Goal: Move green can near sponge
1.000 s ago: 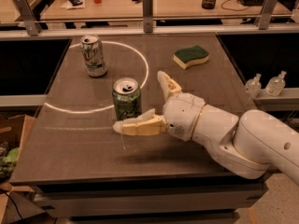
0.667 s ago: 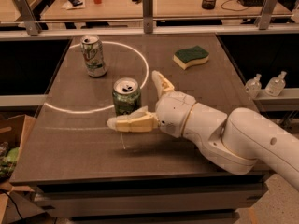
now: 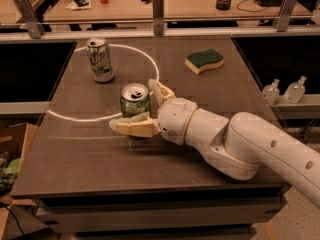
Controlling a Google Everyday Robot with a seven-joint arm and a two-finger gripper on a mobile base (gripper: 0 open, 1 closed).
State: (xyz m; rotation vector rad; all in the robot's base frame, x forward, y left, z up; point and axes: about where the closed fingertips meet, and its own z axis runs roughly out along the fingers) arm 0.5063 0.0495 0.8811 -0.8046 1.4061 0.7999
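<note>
The green can (image 3: 135, 100) stands upright near the middle of the table, just outside the white circle line. My gripper (image 3: 134, 105) reaches in from the right and straddles the can. One finger (image 3: 132, 127) lies across the can's near lower side and the other finger (image 3: 161, 91) is at its far right side. The jaws are open around the can, close to it. The can stands on the table. The sponge (image 3: 204, 60), dark green over pale yellow, lies at the far right of the table, well apart from the can.
A paler silver-white can (image 3: 100, 60) stands at the far left inside the white circle (image 3: 150, 59). The table's dark top (image 3: 80, 159) ends in a near edge below my arm. A railing (image 3: 158, 6) runs behind the table. Two small bottles (image 3: 285, 90) stand to the right.
My gripper has moved left and a little farther in, so its fingers now sit closer around the green can. The can, the sponge and the pale can have not moved.
</note>
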